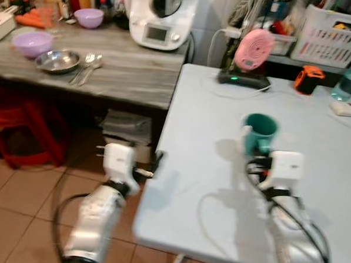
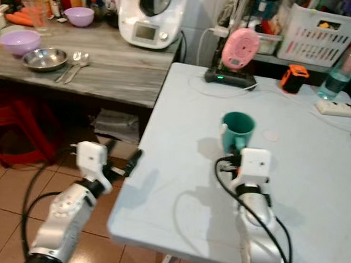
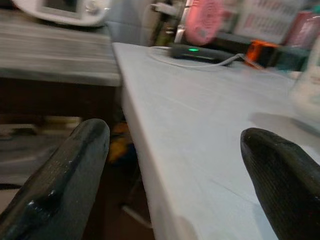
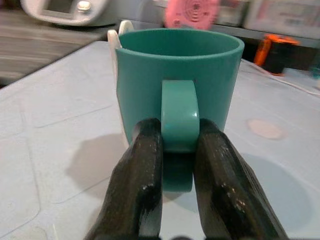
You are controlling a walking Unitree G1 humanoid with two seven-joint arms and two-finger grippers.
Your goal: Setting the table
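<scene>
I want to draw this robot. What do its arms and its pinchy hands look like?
Both arms are shiny silver tubes ending in a boxy white wrist block, with black cables looping alongside. The left gripper and the right gripper each have two long, rounded black fingers with a slightly rough, scuffed surface.

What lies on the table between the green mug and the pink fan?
A black box with a green light and a thin white cable: in the left eye view they lie between the mug, held by the right gripper, and the fan.

Head stereo pair down onto shared table [image 1: 220, 169]; wrist cams low, close, along fingers.
</scene>
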